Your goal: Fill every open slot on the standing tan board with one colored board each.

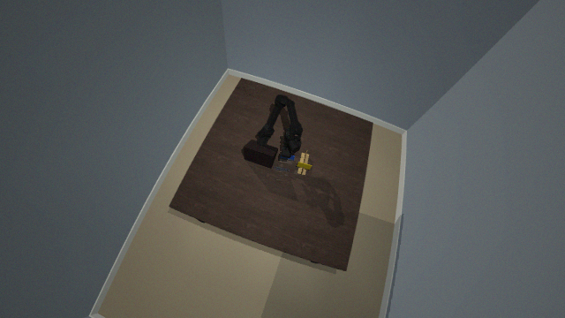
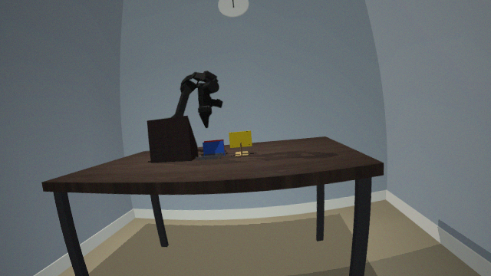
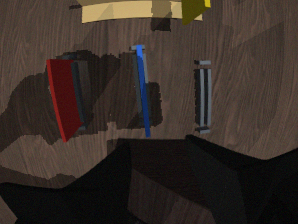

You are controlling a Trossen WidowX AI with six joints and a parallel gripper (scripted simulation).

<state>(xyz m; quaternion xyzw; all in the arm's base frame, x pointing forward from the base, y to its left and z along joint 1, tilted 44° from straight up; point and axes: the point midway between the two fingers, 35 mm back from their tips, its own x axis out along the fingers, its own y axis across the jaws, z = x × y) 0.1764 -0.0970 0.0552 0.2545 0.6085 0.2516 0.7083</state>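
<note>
Standing crosswise, yellow board (image 1: 304,166) (image 2: 240,139) (image 3: 194,11)

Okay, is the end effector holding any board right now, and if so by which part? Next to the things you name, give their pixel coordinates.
Nothing is held: the end effector (image 1: 287,155) (image 2: 206,126) (image 3: 157,144) is open above the table, no board between its fingers.

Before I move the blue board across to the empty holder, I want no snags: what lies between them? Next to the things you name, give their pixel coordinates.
Only bare wood between the blue board (image 3: 143,95) and empty holder (image 3: 208,97), in the wrist view.
</note>
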